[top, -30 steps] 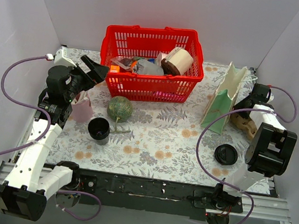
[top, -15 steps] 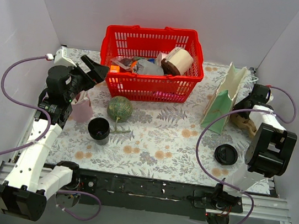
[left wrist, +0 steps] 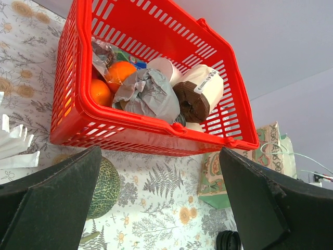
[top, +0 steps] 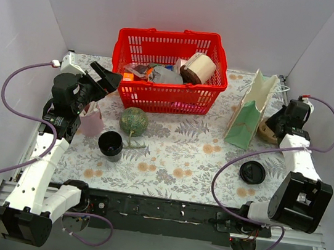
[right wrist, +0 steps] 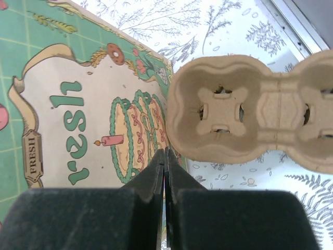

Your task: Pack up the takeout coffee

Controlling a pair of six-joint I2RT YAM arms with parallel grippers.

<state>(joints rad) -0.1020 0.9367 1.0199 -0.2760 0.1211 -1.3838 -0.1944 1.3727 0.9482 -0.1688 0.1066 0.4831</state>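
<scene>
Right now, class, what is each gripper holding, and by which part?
Left gripper open, holding nothing. Right gripper shut at the cup carrier's rim; whether it pinches it cannot be told.

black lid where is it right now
In the top view the black lid lies on the table's right side, in front of the green paper bag and just left of the right arm.

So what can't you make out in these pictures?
- Cup carrier: right wrist view, frame edge cuts off its right end; top view, the right arm partly covers it.
- Right gripper: shut at the carrier's rim; pinching it or not, unclear.
- Bag: top view, its walls hide the inside.
</scene>
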